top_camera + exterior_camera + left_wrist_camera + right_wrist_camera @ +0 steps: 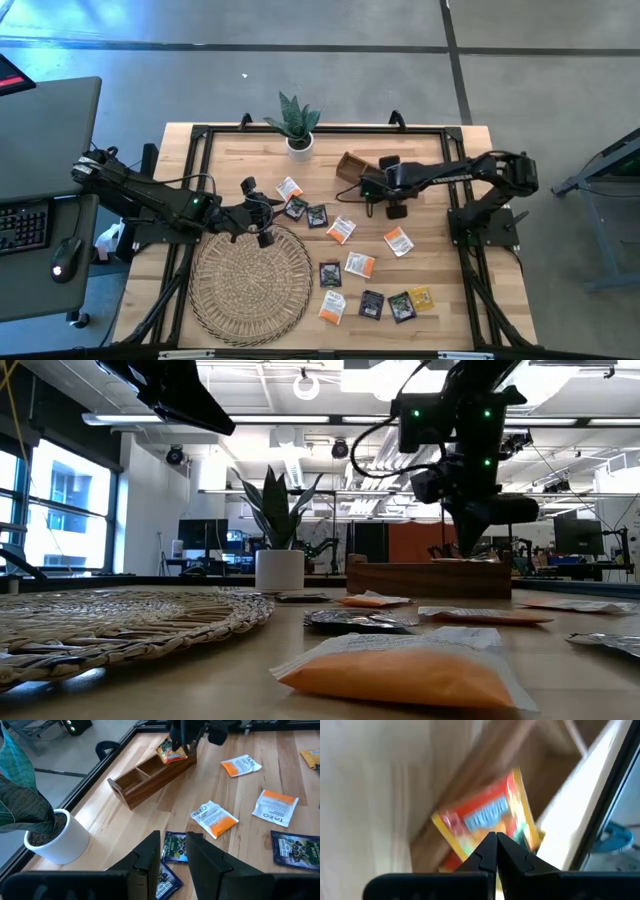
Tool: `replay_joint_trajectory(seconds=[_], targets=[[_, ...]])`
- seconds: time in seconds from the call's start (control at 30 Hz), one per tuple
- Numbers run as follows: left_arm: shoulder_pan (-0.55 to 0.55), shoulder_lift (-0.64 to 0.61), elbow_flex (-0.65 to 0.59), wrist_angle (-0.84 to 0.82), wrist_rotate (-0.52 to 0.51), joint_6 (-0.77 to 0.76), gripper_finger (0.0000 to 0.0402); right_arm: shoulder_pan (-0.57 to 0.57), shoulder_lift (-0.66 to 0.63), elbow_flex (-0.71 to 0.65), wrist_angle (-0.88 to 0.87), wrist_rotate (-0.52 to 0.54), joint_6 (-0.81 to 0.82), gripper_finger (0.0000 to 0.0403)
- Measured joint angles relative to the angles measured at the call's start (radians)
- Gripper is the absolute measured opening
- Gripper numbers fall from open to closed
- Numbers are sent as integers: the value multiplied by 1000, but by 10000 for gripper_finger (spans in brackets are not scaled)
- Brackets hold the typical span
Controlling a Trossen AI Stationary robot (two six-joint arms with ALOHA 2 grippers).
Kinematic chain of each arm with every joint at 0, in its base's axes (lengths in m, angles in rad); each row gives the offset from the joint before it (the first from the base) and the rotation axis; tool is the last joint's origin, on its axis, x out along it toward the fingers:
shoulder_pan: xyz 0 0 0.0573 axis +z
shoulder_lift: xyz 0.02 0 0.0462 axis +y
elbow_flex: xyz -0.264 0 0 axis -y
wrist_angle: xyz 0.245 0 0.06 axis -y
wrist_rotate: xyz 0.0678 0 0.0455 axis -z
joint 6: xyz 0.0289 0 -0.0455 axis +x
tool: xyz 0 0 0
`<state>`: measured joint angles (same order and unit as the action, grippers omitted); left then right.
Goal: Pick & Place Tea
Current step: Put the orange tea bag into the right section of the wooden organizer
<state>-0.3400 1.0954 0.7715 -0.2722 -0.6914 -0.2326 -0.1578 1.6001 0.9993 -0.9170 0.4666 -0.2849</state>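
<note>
so you're at the pick: right hand (496,851) pinches the yellow-orange sachet (487,820) over the wooden tray (150,777). next, lift & carry it away. left hand (172,851), empty, fingers apart, waits nr the mat (250,285).

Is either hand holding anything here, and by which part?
The right hand pinches a yellow-and-orange sachet by one edge, over the wooden tray. The left hand holds nothing, its fingers apart above the dark sachets.

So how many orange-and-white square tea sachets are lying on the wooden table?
5 orange-and-white sachets: one near the green potted plant at, two mid-table, one nearer the front, one beside the round woven mat at. Others may be hidden.
</note>
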Motion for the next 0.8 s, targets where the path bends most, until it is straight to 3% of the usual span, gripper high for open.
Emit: replay_joint_trajectory(seconds=[0.5, 0.63, 0.8], targets=[[0, 0, 0, 0, 0, 0, 91, -28, 0, 0, 37, -66, 13, 1], [0, 0, 0, 0, -1, 0, 91, -35, 4, 0, 79, -151, 9, 1], [0, 0, 0, 0, -2, 0, 91, -39, 39, 2, 27, -48, 5, 1]])
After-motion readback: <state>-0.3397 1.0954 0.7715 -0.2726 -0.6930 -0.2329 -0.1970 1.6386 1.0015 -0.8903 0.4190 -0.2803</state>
